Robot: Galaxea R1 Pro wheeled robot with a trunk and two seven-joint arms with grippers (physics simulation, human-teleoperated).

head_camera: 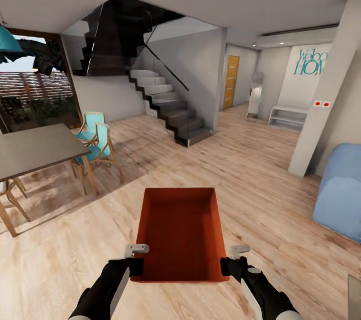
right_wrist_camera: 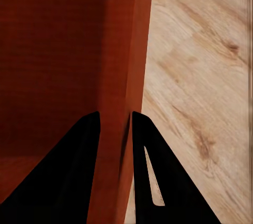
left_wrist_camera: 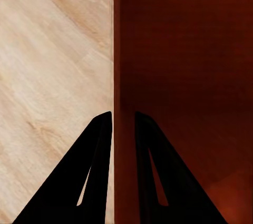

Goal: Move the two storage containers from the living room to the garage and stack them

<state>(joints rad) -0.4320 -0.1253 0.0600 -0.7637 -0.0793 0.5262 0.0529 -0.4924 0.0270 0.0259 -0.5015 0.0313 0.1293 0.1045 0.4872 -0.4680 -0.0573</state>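
while the robot is standing on the light wood-plank floor (head_camera: 240,179) of the living room, both arms are holding one red-orange storage container (head_camera: 180,232) out in front of the trunk, raised above the planks. the left tool (head_camera: 134,261) is clamped on the container's left wall near the corner closest to the robot, and the right tool (head_camera: 231,263) is clamped on the right wall at the matching spot, so the bin is sitting between the two tools with its open top facing up. in the left wrist view the left tool (left_wrist_camera: 124,124) is straddling the thin wall, one finger outside over the planks and one inside the bin (left_wrist_camera: 184,66). in the right wrist view the right tool (right_wrist_camera: 115,121) is pinching the opposite wall of the bin (right_wrist_camera: 58,50) the same way. a grey dining table (head_camera: 35,149) with turquoise chairs (head_camera: 98,139) is standing to the left, a dark staircase (head_camera: 170,109) is rising ahead, and part of a blue sofa (head_camera: 341,194) is showing at the right.
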